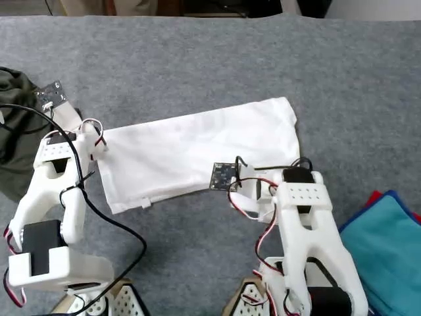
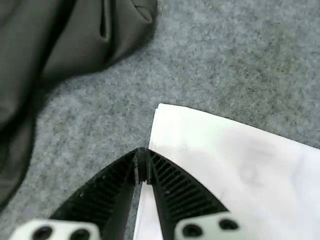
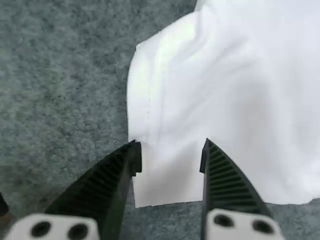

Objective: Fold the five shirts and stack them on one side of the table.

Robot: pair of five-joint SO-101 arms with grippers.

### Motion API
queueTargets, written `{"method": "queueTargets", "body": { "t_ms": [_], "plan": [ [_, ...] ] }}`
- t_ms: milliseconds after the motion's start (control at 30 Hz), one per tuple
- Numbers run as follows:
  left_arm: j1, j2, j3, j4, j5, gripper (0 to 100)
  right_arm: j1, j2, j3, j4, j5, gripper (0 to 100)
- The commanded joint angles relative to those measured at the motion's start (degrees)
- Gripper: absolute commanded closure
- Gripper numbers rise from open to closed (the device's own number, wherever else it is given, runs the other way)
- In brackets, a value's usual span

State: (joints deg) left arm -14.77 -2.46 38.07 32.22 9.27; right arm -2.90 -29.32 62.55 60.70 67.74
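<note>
Roughly midway. White shirt [image 1: 197,155] part-folded, pinched at corner by left gripper [image 2: 144,167], straddled by spread right gripper [image 3: 170,147]. Blue stack [image 1: 385,237] apparently done; dark shirt [image 1: 13,131] waiting, crumpled.

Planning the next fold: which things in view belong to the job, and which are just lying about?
Job: white shirt, left gripper shut on its edge, right gripper open over it; dark shirt; blue shirt on a red shirt.
Lying about: grey table.

Left claw [image 2: 143,161] pinched closed, right claw [image 3: 171,146] spread apart.
</note>
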Motion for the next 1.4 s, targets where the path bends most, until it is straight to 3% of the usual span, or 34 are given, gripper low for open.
{"method": "queueTargets", "body": {
  "t_ms": [0, 200, 767, 1033, 1233, 1367],
  "plan": [
    [-0.1, -0.2, -2.8, 0.3, 0.4, 98, -1.2, -1.4, -1.9, 4.7, -1.1, 78.9],
    [-0.1, -0.2, -2.8, 0.3, 0.4, 98, -2.0, -6.0, -1.4, 8.7, -1.1, 78.7],
    [-0.1, -0.1, -2.8, 0.4, 0.4, 98, -1.9, 9.0, 0.4, -5.0, -1.1, 78.7],
    [-0.1, -0.1, -2.8, 0.4, 0.4, 98, -1.5, 10.2, -0.7, -6.1, -1.0, 79.0],
    [-0.2, -0.1, -2.8, 0.4, 0.4, 98, -0.9, 10.2, -0.7, -8.0, -1.0, 90.2],
    [-0.2, -0.1, -2.8, 0.4, 0.4, 98, 2.2, 10.2, -1.4, -10.3, -0.9, 90.9]
  ]
}}
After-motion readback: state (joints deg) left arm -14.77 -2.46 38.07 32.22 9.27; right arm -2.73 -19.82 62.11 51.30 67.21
